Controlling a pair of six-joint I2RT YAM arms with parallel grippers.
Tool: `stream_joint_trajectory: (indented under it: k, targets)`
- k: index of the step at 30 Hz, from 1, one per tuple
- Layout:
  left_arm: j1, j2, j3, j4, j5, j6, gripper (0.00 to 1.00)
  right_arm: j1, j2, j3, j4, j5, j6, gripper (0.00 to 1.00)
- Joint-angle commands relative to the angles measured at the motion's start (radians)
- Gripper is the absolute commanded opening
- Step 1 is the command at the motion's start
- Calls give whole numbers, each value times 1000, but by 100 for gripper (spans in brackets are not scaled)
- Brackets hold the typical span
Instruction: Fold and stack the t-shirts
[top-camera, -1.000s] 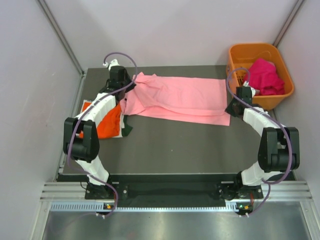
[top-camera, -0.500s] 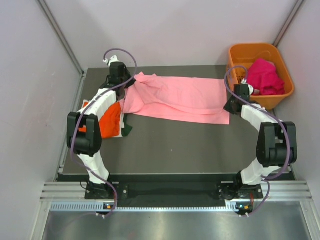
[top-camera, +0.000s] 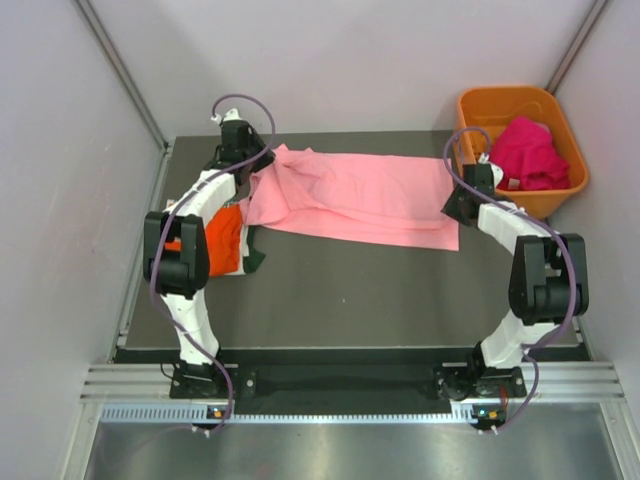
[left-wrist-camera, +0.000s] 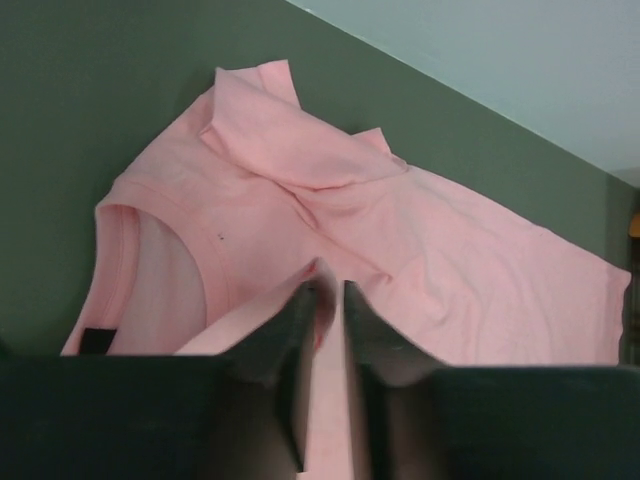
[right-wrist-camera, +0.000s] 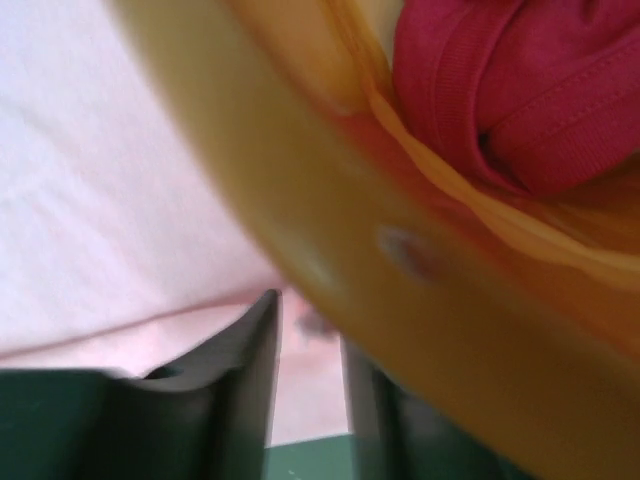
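A light pink t-shirt (top-camera: 360, 200) lies spread across the back of the table, folded lengthwise, with its collar end at the left (left-wrist-camera: 260, 190). My left gripper (top-camera: 258, 170) (left-wrist-camera: 333, 290) sits at that collar end. Its jaws stand a narrow gap apart, and a fold of pink cloth still rests on the left fingertip. My right gripper (top-camera: 453, 210) (right-wrist-camera: 310, 310) is at the shirt's right edge, pressed close to the basket, with its jaws slightly apart over pink cloth. A bright orange t-shirt (top-camera: 220, 245) with a dark green one (top-camera: 255, 258) beneath it lies at the left, partly hidden by my left arm.
An orange plastic basket (top-camera: 480, 110) (right-wrist-camera: 330, 200) stands at the back right corner and holds magenta t-shirts (top-camera: 528, 152) (right-wrist-camera: 520, 90). Its wall fills much of the right wrist view. Grey walls close in the table on the left, back and right.
Both arms have moved a little toward the back of the table. Both grippers, shut on the pink shirt before, now stand slightly apart. The shirt's collar end has not yet settled on the table.
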Motion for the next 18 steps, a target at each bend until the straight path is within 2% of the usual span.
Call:
stream_joint_trajectory:
  k: [1, 3, 7, 11, 14, 18]
  targets:
    - [17, 20, 80, 47, 111, 36, 28, 18, -33, 45, 24, 68, -12, 41]
    - [17, 4, 66, 59, 99, 38, 40, 22, -75, 19, 38, 90, -23, 58]
    - [17, -64, 43, 58, 75, 56, 48, 34, -140, 3, 12, 128, -43, 64]
    - [15, -134, 42, 16, 59, 69, 50, 52, -226, -37, -10, 134, -66, 65]
    - [15, -217, 0, -17, 39, 67, 50, 68, -312, -110, -7, 128, -55, 61]
    - [15, -361, -157, -11, 13, 36, 50, 74, -460, -248, 48, 113, 3, 54]
